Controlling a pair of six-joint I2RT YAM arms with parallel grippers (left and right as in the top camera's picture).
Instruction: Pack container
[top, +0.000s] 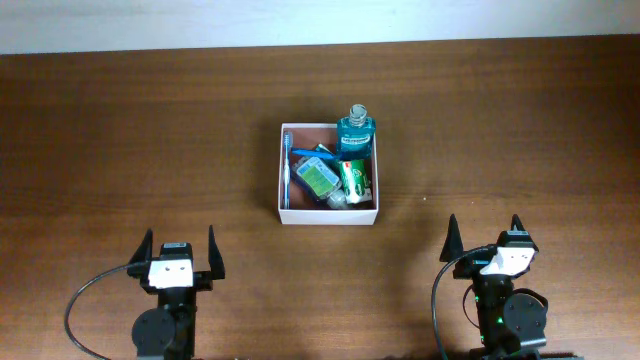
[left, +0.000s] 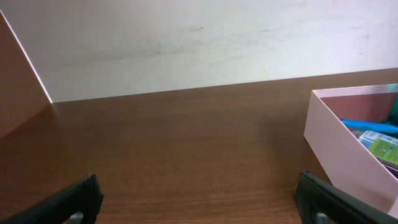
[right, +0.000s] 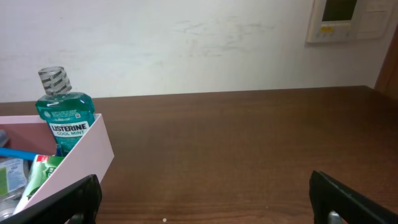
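White cardboard forms the container (top: 330, 214), a shallow square box with a reddish-brown inside, sitting near the middle of the brown wooden table (top: 120, 120). A teal mouthwash bottle (top: 356, 130) stands upright in its 1 o'clock corner, its cap rising above the rim. A blue toothbrush (top: 288, 170) lies along the 9 o'clock wall. A small bottle with a green label (top: 317, 178) lies in the middle, and a green tube (top: 356, 178) lies just beside it toward 3 o'clock. The left gripper (top: 180, 245) sits at about 8 o'clock from the box, well apart from it, jaws spread wide with nothing between them. The right gripper (top: 485, 232) sits at about 4 o'clock from the box, also well apart, jaws equally wide and empty. In the right wrist view a pale control panel (right: 342, 18) hangs on the white wall at 1 o'clock.
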